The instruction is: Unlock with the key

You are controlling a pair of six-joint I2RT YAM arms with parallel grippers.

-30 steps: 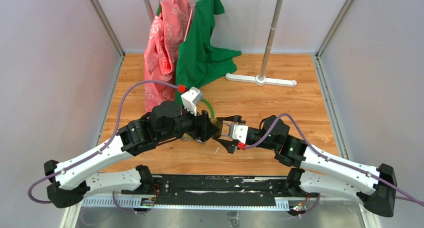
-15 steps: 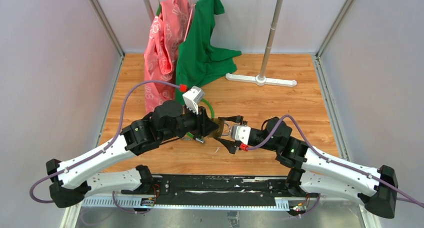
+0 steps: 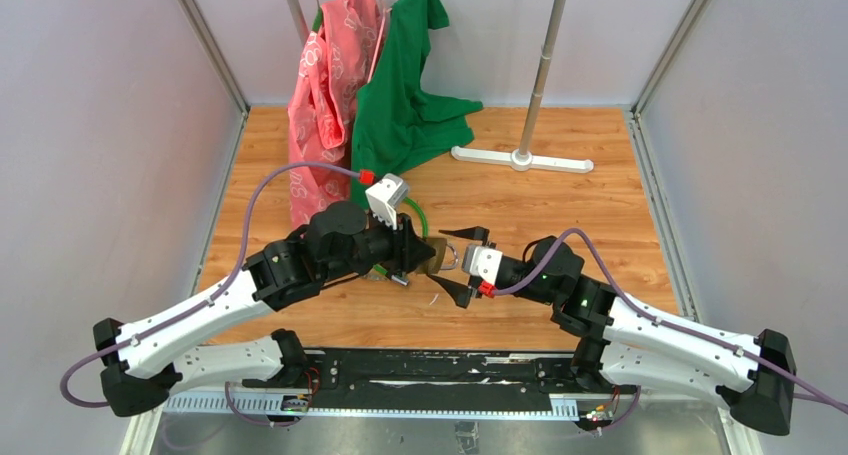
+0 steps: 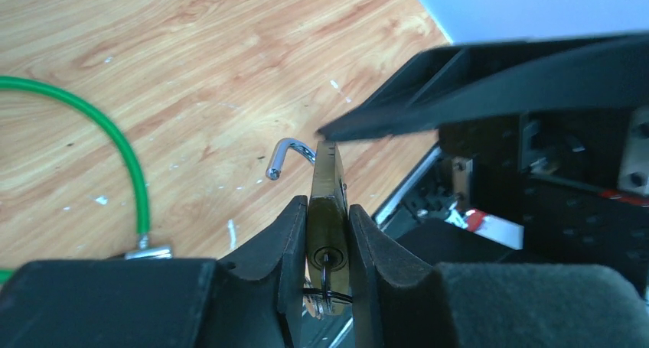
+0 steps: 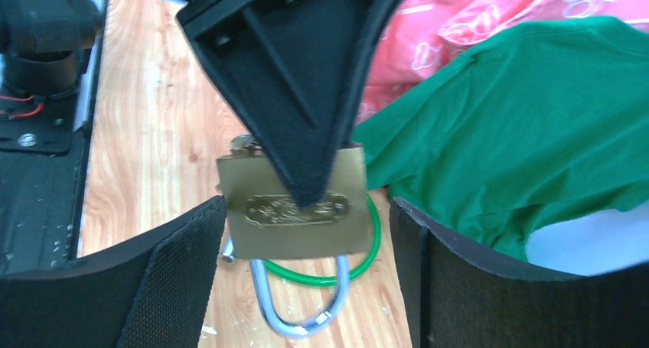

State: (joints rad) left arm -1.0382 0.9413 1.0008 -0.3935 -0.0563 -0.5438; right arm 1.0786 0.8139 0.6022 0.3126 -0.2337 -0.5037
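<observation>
My left gripper (image 3: 430, 258) is shut on a brass padlock (image 4: 327, 176), its pads clamping both flat faces. A single small key on a black ring sits in the padlock's keyhole. The silver shackle (image 4: 287, 151) shows one free end. In the right wrist view the padlock (image 5: 268, 237) and its shackle (image 5: 302, 321) hang between the fingers of my right gripper (image 5: 308, 210), which is open and touches neither. My right gripper (image 3: 460, 263) faces the left one. The green cable lock (image 4: 122, 149) lies on the floor behind. The tiny single key shows in the left wrist view.
A pink garment (image 3: 325, 95) and a green shirt (image 3: 405, 105) hang from a rack, with its white foot (image 3: 520, 159) at the back. The wooden floor (image 3: 560, 215) is walled on three sides. A black rail (image 3: 430, 370) runs along the near edge.
My right gripper's fingers have spread wider apart around the shackle. The left arm has shifted slightly and its gripper has closed on the padlock.
</observation>
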